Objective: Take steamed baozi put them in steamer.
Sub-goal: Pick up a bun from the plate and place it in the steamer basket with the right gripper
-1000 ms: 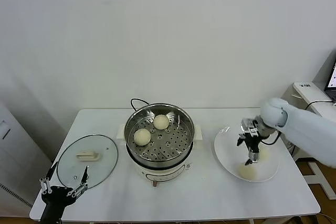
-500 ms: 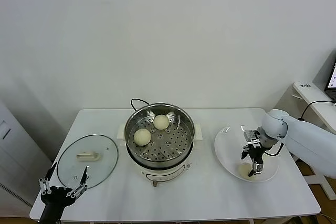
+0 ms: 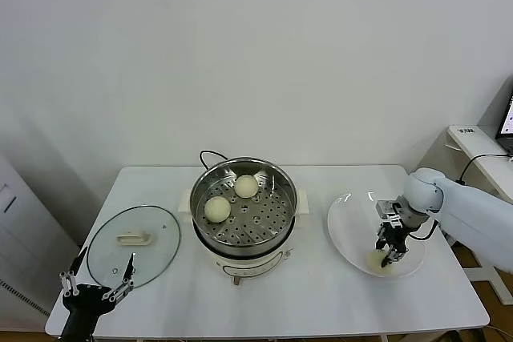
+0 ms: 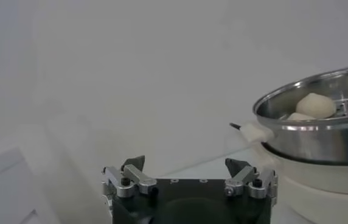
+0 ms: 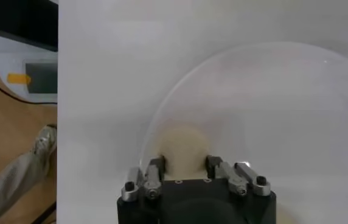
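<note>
The steamer [image 3: 282, 180] stands mid-table on its white base and holds two cream-white baozi [image 3: 246, 186] [image 3: 216, 208]. It also shows in the left wrist view [image 4: 320, 134] with a baozi [image 4: 315, 105] inside. My right gripper [image 3: 390, 255] is down on the white plate [image 3: 345, 222], shut on a third baozi [image 3: 374, 260] at the plate's near part. In the right wrist view my gripper [image 5: 184, 165] has a finger pressed on each side of this baozi [image 5: 183, 141], which rests on the plate [image 5: 271, 91]. A fourth baozi's edge shows at the bottom of that view, right of my gripper. My left gripper [image 3: 98, 282] is parked open at the table's front left corner.
A round glass lid [image 3: 132, 244] with a white handle lies on the table left of the steamer, just beyond my left gripper [image 4: 185, 164]. A black cord runs behind the steamer. A side table with a laptop stands beyond the right edge.
My right gripper came down onto the plate and its fingers closed in on the baozi there. The left arm has not moved.
</note>
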Robot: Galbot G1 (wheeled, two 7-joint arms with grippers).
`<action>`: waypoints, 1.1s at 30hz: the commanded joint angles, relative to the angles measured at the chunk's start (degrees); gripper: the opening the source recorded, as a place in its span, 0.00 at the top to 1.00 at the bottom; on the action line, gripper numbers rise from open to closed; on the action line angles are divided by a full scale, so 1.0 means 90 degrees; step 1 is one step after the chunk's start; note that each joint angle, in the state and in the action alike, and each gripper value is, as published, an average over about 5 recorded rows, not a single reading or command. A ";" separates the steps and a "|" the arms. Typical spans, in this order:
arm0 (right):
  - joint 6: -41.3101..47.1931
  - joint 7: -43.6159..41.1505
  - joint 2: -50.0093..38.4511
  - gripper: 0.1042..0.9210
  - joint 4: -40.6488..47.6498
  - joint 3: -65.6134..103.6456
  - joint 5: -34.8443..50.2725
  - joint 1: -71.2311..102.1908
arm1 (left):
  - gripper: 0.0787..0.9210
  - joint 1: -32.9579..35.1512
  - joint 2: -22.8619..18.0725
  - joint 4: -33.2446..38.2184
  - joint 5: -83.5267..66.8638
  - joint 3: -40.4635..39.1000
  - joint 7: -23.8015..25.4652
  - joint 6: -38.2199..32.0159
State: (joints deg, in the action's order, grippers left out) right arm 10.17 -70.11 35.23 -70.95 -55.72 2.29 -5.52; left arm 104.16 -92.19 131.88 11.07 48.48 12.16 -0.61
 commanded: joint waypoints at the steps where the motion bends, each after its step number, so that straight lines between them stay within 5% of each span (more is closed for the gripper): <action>1: -0.0047 -0.0004 0.0145 0.65 -0.0041 -0.0818 0.0577 -0.1543 | 0.12 -0.0010 -0.0098 0.0004 0.0006 -0.0007 -0.0001 -0.0001; 13: -0.1056 -0.0126 0.1859 0.65 -0.0787 -0.2275 0.1607 -0.4958 | 0.12 -0.0080 -0.0053 0.0006 -0.0040 0.0117 -0.0001 0.0013; 22: -0.2484 0.0155 0.2801 0.65 -0.2135 -0.1633 -0.0309 -0.4154 | 0.12 -0.0080 -0.0128 0.0006 -0.0076 0.0101 -0.0010 -0.0020; 27: -0.3164 0.0234 0.3369 0.65 -0.2204 -0.1330 -0.1634 -0.3133 | 0.12 -0.0011 -0.0152 0.0007 -0.0097 0.0171 -0.0018 -0.0105; 33: -0.3678 0.0220 0.3878 0.65 -0.2001 -0.1174 -0.2105 -0.2428 | 0.12 0.0088 -0.0188 0.0002 -0.0203 0.0197 -0.0023 -0.0165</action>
State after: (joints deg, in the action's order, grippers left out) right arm -14.44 -68.76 62.62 -86.67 -67.92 -6.30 -33.81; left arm 104.36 -92.19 131.93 9.72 50.00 11.96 -1.71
